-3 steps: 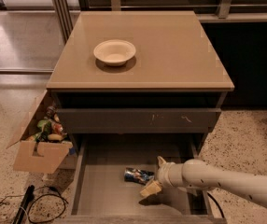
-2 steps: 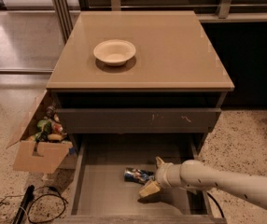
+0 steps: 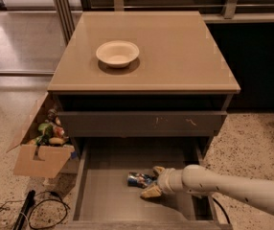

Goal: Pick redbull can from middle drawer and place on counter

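The redbull can [image 3: 138, 179] lies on its side on the grey floor of the open drawer [image 3: 106, 195], near the centre. My gripper [image 3: 154, 181] reaches in from the right, low in the drawer. It is open, with one tan finger [image 3: 158, 170] behind the can's right end and the other [image 3: 151, 192] in front of it. The can's right end sits at the mouth of the fingers. The tan counter [image 3: 175, 51] is the cabinet's top slab above.
A cream bowl [image 3: 117, 53] stands on the counter's left half. A closed drawer front with pale scratches [image 3: 142, 123] overhangs the open drawer. A cardboard box of objects [image 3: 43, 145] and black cables [image 3: 29, 207] are on the floor at left.
My gripper has slid a little to the left, so its fingers now reach alongside the can's right end. The can has not moved.
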`<state>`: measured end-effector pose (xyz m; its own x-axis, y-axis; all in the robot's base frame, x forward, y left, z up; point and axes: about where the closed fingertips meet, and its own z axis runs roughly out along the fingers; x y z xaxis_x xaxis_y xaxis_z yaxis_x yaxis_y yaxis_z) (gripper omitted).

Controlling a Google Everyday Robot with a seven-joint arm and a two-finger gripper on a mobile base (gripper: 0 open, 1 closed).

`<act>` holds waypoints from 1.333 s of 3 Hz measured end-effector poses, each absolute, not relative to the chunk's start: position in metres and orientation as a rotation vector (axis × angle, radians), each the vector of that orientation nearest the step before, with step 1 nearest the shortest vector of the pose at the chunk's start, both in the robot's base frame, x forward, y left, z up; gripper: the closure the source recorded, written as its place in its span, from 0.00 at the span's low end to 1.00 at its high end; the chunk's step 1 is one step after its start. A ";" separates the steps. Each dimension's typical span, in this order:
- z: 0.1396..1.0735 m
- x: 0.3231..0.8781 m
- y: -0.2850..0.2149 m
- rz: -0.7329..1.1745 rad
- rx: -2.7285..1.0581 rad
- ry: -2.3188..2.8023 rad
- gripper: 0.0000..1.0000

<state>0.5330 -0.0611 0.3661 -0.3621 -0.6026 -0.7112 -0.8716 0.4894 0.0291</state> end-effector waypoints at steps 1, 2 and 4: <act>0.366 0.533 -0.061 0.541 -1.209 2.094 0.49; 0.366 0.533 -0.061 0.541 -1.209 2.094 0.72; 0.366 0.533 -0.061 0.541 -1.209 2.094 1.00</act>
<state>0.5329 -0.0609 0.3661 -0.3621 -0.6026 -0.7112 -0.8717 0.4892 0.0293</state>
